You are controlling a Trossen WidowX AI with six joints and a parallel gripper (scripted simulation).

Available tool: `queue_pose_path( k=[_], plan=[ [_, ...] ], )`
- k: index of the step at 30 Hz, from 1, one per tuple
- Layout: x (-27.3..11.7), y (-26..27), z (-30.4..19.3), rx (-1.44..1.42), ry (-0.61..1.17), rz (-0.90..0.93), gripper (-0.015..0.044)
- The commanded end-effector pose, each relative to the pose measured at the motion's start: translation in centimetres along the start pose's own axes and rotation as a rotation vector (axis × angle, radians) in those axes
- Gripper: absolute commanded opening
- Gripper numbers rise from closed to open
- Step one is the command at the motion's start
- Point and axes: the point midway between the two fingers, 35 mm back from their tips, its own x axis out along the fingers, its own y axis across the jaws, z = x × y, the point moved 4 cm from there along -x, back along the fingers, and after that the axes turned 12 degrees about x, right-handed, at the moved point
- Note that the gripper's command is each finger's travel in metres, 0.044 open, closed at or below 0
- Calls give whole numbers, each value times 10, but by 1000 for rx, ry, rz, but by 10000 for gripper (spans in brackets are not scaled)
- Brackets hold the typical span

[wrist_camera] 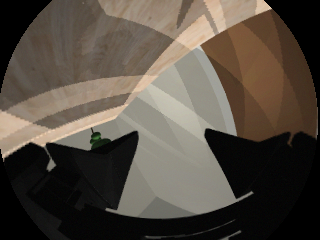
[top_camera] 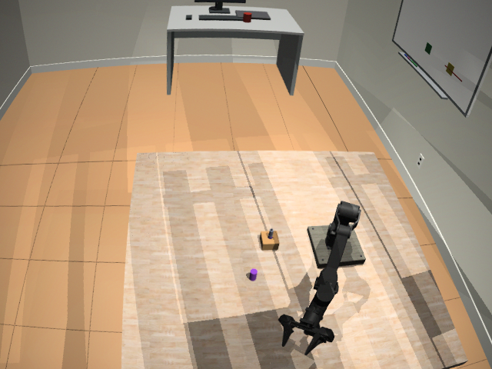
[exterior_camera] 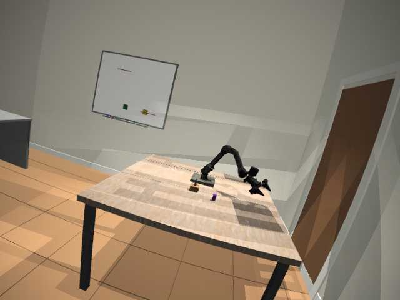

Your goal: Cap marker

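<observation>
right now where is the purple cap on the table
In the top view the purple cap stands upright on the table, apart from and just below-left of the holder block with the marker, well left of the open gripper.

On the worktop [exterior_camera: 167, 206], the holder block [exterior_camera: 194, 188] with its upright marker [exterior_camera: 195, 182] sits just in front of the arm's base plate [exterior_camera: 202, 180]. The purple cap [exterior_camera: 214, 197] stands apart, right of the block. Further right, the gripper [exterior_camera: 262, 189] hangs above the worktop, fingers spread, empty.
</observation>
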Motion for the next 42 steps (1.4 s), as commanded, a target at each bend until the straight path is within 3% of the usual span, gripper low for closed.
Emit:
queue_pose_path(
  k=[1,7,12,25,42],
  plan=[
    [0,2,-1,16,-3,6,374],
    [6,56,-27,547,-59,228,234],
    [-3,104,-52,1033,-14,449,234],
    [-35,162,-82,1676,199,752,234],
    [-102,218,-117,2410,790,1094,234]
  ],
)
